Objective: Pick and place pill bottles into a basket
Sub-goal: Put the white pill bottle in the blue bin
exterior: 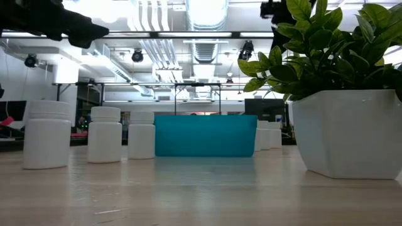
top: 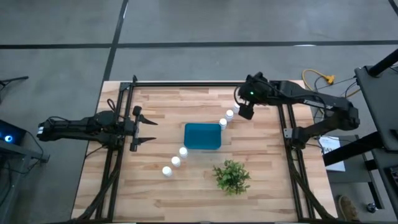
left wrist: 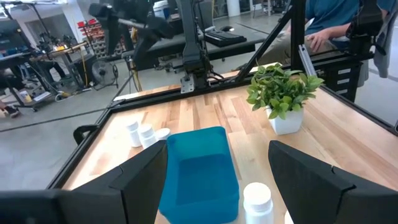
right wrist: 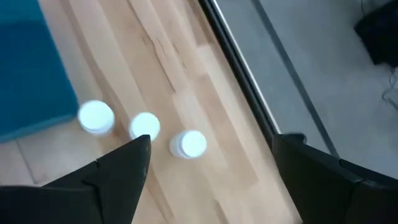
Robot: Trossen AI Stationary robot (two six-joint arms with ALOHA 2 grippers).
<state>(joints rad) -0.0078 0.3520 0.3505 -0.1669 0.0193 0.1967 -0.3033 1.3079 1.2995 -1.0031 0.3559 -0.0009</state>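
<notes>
Nearby, plant [top: 232,177] just beside basket [top: 203,136].

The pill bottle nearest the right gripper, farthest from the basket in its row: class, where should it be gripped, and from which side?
Probably from straight above, on the round cap and upper body. That pill bottle stands upright at the outer end of its row, with bare table on three sides, so fingers should close across the row line. The open right gripper hangs above it already.

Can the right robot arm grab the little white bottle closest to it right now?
Probably yes. The right gripper, fingers open, hovers well above that pill bottle, and nothing stands between them.
</notes>
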